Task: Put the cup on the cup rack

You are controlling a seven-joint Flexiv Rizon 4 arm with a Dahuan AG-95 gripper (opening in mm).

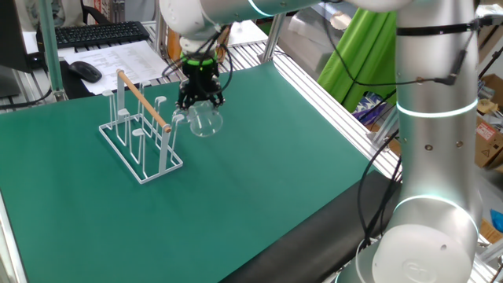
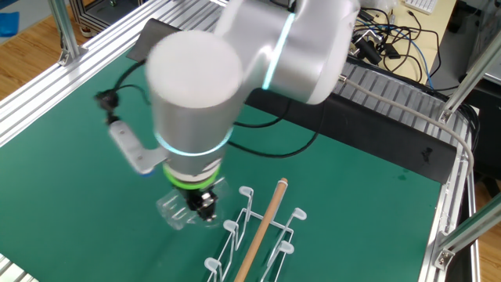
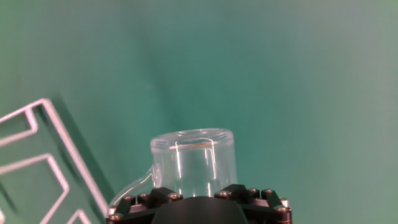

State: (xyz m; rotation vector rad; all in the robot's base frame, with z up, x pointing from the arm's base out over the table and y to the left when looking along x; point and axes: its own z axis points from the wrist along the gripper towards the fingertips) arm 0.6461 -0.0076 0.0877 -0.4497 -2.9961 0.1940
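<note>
Clear glossy glass cup (image 1: pixel 206 120) in the black metal claw (image 1: pixel 200 97), beside it white, probably coated, wire rack (image 1: pixel 140 134) with wooden rod, matt green mat (image 1: pixel 259 173) below

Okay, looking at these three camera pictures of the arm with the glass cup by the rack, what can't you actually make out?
- Fingertips of the gripper: the gripper's own body covers them in the hand view, though they show small in both fixed views.
- Near end of the cup rack: cut off by the bottom edge in the other fixed view.
- Cup handle: only a sliver shows in the hand view.

Lab bench: aluminium frame rails (image 1: pixel 330 86), green mat (image 1: pixel 259 181), keyboard (image 1: pixel 98 33), cable tangle (image 2: pixel 391 39).
</note>
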